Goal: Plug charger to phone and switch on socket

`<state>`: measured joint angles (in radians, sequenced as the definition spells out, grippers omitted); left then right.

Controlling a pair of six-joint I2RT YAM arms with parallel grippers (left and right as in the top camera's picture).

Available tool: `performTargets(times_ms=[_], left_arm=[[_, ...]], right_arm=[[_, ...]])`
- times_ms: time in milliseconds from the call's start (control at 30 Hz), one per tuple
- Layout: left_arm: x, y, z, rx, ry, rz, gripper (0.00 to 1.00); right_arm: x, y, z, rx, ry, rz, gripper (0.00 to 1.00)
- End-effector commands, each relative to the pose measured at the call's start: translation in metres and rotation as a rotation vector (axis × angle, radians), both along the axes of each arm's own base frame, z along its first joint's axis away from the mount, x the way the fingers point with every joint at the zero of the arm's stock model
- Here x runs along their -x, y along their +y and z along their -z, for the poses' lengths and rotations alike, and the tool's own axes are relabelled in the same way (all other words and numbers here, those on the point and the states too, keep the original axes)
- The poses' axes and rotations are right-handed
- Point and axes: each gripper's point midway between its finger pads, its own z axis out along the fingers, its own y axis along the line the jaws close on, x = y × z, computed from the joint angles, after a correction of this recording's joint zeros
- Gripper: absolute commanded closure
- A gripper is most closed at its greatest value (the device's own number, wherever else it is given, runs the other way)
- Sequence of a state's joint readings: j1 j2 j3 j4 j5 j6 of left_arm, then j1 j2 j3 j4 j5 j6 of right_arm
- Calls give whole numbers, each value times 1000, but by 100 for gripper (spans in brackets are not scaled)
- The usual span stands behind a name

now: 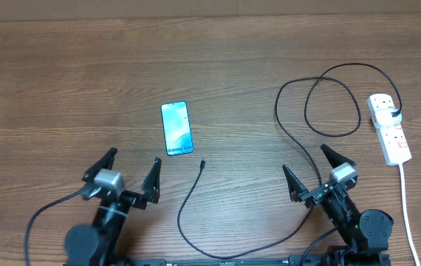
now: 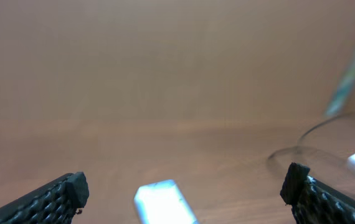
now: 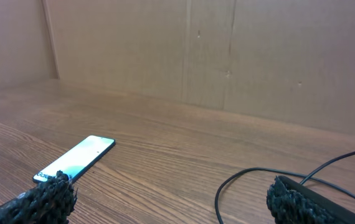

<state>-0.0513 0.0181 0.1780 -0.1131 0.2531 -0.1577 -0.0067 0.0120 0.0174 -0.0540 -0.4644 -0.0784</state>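
Left wrist view's blurry, and the phone between the fingers of the left gripper gets chopped by the bottom edge.

The phone lies on the worktop left of centre, just ahead of the left claw, with the connector tip of the charger resting near the phone's nearer right corner, apart from it. From that tip the charger runs back toward the arm bases, comes forward past the right claw and loops over to the far end of the socket. The socket lies at the far right, its cord trailing back beside the right arm
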Motion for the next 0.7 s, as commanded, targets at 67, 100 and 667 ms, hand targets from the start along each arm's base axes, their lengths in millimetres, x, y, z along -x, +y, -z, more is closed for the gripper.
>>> performTargets(times_ms=[67, 100, 667], left_arm=[[45, -20, -107, 27, -154, 142, 0], [52, -20, -120, 24, -156, 142, 0], [34, -17, -231, -87, 343, 129, 0]], right_arm=[[0, -1, 2, -2, 0, 5, 0], [0, -1, 2, -2, 0, 5, 0], [0, -1, 2, -2, 0, 5, 0]])
